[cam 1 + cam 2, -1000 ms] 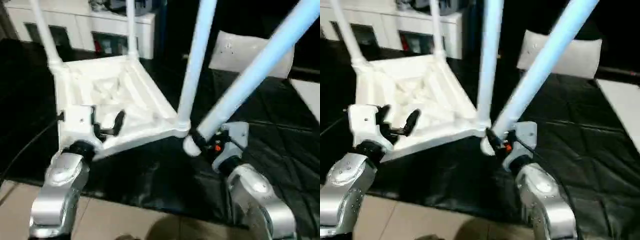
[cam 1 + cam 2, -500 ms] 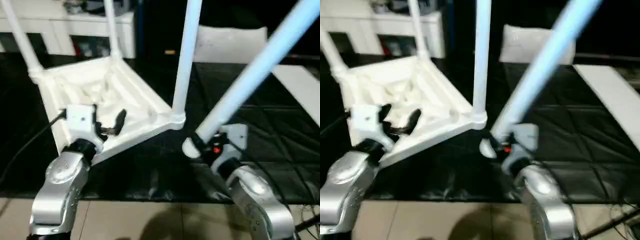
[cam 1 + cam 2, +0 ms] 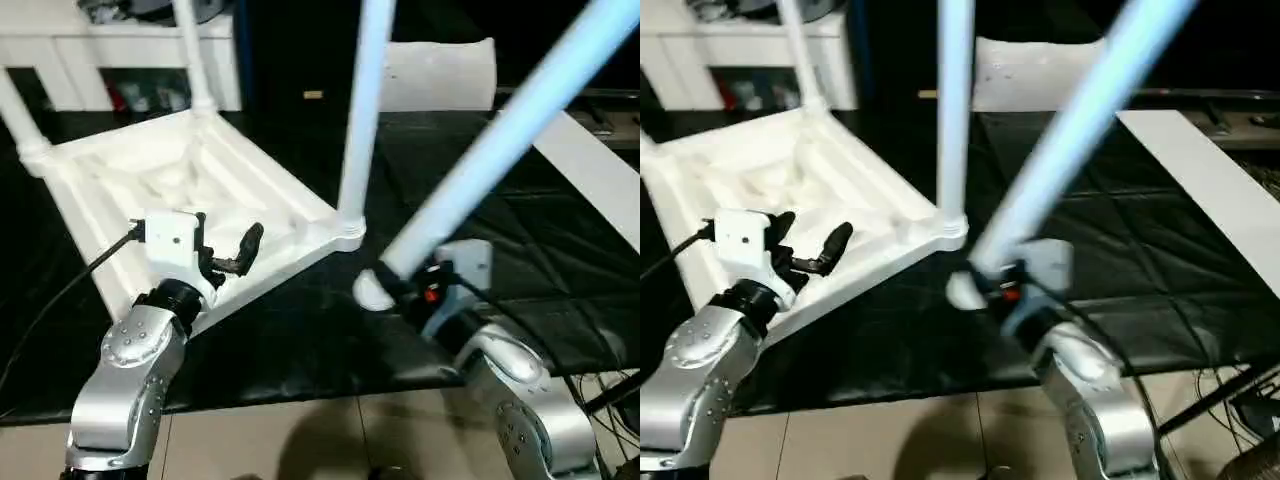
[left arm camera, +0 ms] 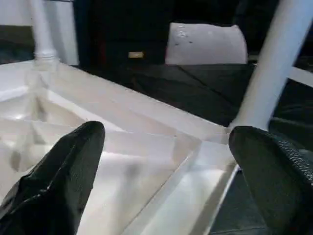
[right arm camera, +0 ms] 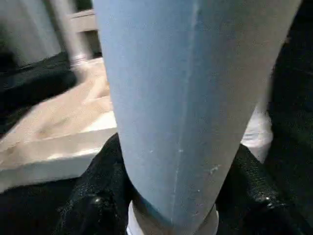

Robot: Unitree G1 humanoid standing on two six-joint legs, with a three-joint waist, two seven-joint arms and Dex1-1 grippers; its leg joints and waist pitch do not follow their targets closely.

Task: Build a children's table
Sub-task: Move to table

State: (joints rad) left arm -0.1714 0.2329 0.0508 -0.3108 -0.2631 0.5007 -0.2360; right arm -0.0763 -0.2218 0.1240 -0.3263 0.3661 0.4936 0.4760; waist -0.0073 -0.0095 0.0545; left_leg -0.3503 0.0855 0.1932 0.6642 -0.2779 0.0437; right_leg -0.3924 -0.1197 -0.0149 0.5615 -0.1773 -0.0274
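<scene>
White leg (image 3: 500, 135) clamped in right gripper (image 3: 392, 287); left gripper (image 3: 228, 254) agape over tabletop (image 3: 290, 200) edge.

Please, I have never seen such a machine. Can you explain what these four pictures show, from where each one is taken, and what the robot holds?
It is a humanoid robot with two silver arms. Two pictures come from cameras in its head, looking down; the other two from cameras on its wrists.

On a black quilted surface lies a white plastic ribbed tabletop, upside down. Three white tube legs stand in its corner sockets; the nearest one is at its right corner.

The right gripper is shut on the fourth white tube leg, held slanted and not yet in a socket. The left gripper is open over the tabletop's near part, holding nothing.
</scene>
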